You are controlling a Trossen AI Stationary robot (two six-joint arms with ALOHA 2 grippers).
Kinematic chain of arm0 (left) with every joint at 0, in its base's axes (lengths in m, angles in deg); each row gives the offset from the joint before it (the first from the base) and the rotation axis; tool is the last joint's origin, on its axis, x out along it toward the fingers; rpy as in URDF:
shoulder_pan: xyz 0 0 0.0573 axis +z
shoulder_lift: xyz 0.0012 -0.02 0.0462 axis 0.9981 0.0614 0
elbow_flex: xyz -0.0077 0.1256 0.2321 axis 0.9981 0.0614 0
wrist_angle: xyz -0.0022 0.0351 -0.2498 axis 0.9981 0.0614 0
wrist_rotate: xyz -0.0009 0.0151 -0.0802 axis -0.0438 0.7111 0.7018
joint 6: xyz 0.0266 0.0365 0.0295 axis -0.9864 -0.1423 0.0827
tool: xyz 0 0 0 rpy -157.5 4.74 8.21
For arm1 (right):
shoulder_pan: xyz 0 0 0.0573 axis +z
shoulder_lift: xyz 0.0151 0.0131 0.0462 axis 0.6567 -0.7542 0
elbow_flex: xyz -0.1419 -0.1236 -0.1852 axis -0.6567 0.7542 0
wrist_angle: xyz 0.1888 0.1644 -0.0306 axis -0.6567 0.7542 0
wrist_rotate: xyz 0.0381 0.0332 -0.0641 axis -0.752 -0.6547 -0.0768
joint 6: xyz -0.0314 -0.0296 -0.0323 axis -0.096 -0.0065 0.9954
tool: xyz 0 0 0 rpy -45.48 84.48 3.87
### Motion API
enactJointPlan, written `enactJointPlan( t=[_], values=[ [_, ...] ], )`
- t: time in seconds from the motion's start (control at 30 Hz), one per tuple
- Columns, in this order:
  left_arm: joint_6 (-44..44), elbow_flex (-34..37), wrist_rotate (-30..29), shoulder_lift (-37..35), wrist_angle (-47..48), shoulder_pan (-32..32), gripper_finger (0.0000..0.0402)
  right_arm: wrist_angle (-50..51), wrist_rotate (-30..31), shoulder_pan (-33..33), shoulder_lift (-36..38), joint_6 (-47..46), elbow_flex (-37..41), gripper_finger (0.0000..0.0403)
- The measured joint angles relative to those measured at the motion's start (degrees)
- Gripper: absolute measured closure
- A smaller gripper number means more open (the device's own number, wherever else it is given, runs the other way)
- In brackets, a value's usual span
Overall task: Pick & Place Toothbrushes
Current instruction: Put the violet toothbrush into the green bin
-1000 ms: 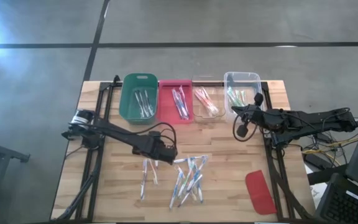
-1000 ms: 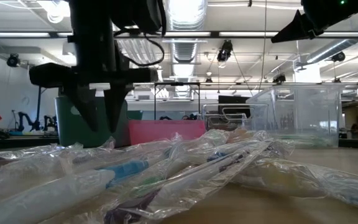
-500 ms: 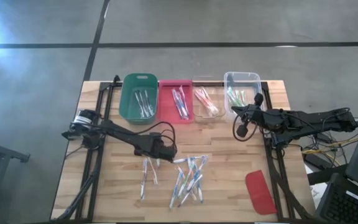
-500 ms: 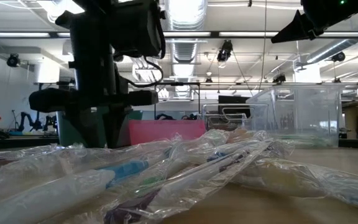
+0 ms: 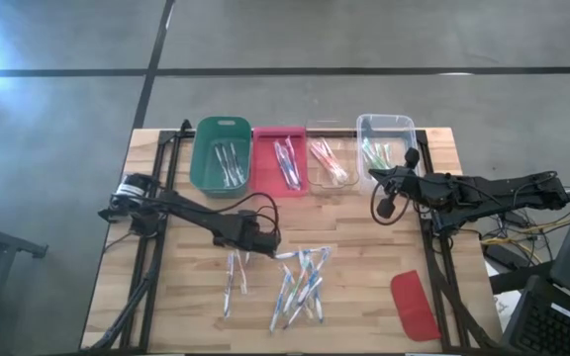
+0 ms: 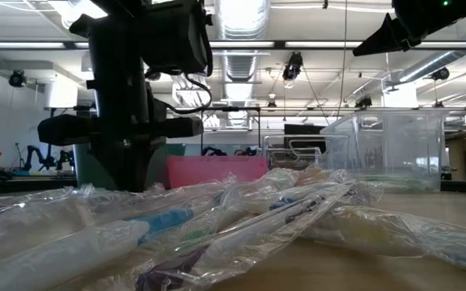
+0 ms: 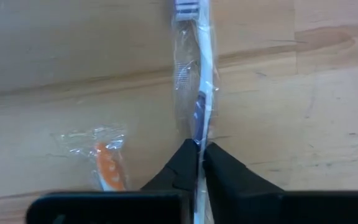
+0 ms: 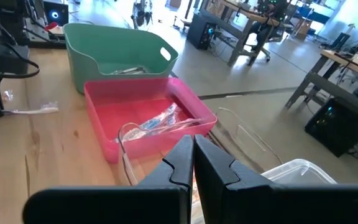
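Seen from above: left gripper [image 5: 252, 240] low on the wooden table [image 5: 364, 247], at the upper end of two wrapped toothbrushes [image 5: 234, 277] lying apart from the main loose pile [image 5: 300, 285] to their right. Behind, in a row: green bin [image 5: 222, 155], pink bin [image 5: 279, 158], a clear tray [image 5: 329, 156] and a clear bin [image 5: 384, 145], each with a few toothbrushes inside. Near the right front corner, a flat red lid [image 5: 414, 305]. Right gripper [image 5: 388, 206] waiting above the table, in front of the clear bin.

Only in the left wrist view: the dark fingers [image 7: 182, 167] pressed almost together on a white toothbrush with a purple accent [image 7: 201, 93], still in its clear wrapper, flat on the wood. Just beside it, a second wrapped brush with an orange accent [image 7: 109, 168], not touched.

Low view: the pile as crinkled wrappers [image 6: 241, 218] very near the camera, the left arm [image 6: 128, 97] standing behind them down to the table; fingertips hidden there.

Right wrist view: own fingers [image 8: 182, 163] pressed together, nothing between them; green bin [image 8: 120, 59] and pink bin [image 8: 148, 121] beyond, with wrapped brushes in the pink one.
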Motion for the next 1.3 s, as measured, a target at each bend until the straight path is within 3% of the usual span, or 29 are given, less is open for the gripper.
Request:
enactJointPlan(
  t=[0.2,0.4,0.77,0.97,1.1,1.3],
  values=[
    [-5.64,-4.00,-2.15,0.29,-0.36,0.11,0.0387,-0.04,0.01,-0.01,0.00,0.02,0.00,0.0394],
    [-21.79,-11.18,-6.03,-0.90,-0.47,1.12,0.0380,-0.06,0.03,-0.01,0.00,-0.19,0.00,0.0394],
    [-70.36,-21.21,-11.01,-14.60,2.33,5.79,0.0384,-0.09,0.03,-0.01,0.08,-1.89,0.02,0.0394],
    [-105.19,-27.10,-15.99,-20.83,10.80,7.03,0.0385,-0.26,0.05,-0.07,0.07,-3.40,0.02,0.0394],
    [-126.67,-28.20,-13.22,-24.32,14.07,10.20,0.0385,-1.14,0.07,-0.07,0.07,-3.45,0.02,0.0394],
    [-144.69,-29.32,-5.38,-29.00,22.61,21.48,0.0385,-3.05,0.10,-0.09,0.07,-3.42,0.02,0.0394]
  ],
)
